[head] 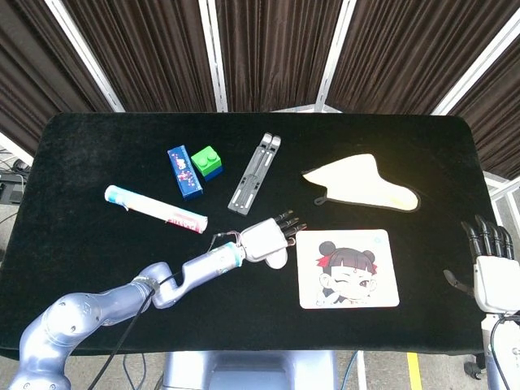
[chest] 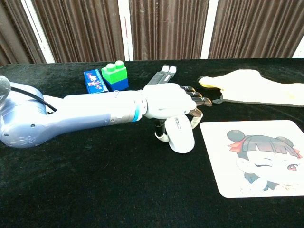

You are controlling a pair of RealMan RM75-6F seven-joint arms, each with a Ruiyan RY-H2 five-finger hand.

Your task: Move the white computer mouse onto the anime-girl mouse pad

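My left hand (head: 266, 238) (chest: 172, 101) grips the white computer mouse (chest: 180, 137) (head: 278, 258) from above, just left of the anime-girl mouse pad (head: 348, 268) (chest: 256, 156). The mouse hangs below the palm, close to the pad's left edge, not over it. My right hand (head: 490, 264) stays at the table's right edge with fingers straight and apart, holding nothing; the chest view does not show it.
A grey folding stand (head: 254, 173) (chest: 160, 75) lies behind the left hand. A cream oven mitt (head: 364, 184) (chest: 251, 87) lies behind the pad. A green brick (head: 206, 161) (chest: 114, 75), a blue box (head: 184, 171) (chest: 94, 80) and a tube (head: 154, 209) sit at the left.
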